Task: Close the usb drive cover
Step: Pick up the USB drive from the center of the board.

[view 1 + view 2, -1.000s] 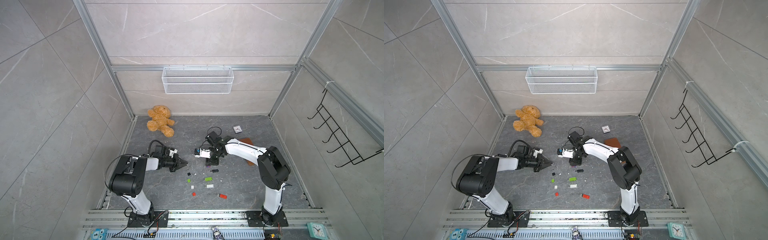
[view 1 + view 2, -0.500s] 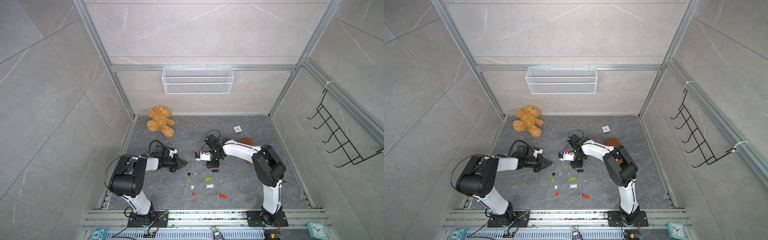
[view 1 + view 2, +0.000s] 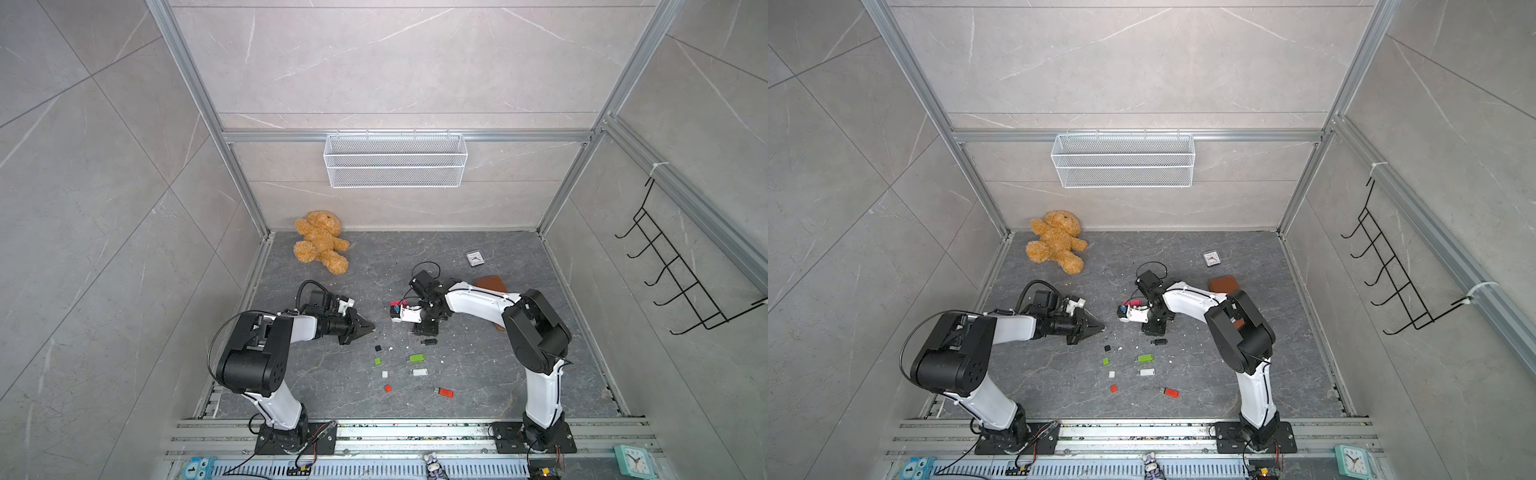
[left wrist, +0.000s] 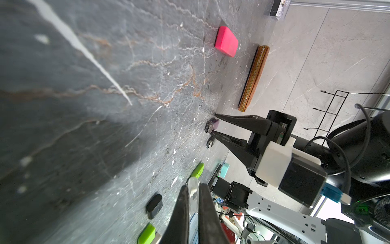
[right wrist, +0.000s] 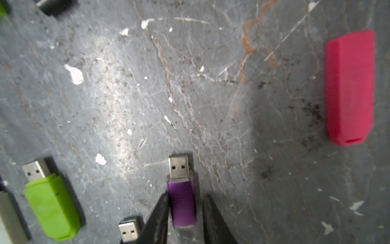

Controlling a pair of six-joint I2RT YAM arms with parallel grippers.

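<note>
Right gripper [image 4: 213, 123]: it has dropped to the table [image 5: 211, 84] and narrowed. Its fingers straddle the purple usb drive [image 5: 182, 202], one touching, one just off, so nothing is clamped yet.
Drive: lying flat, plug bare.
Left gripper [image 3: 371, 328]: pinched shut on a clear cap [image 4: 193, 191].
Meaning: you're mid-grasp — capping comes after.

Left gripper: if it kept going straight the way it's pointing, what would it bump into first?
Probably the right gripper, whose fingers straddle the purple USB drive. The left gripper, shut on a clear piece, points at it; height is unclear.
</note>
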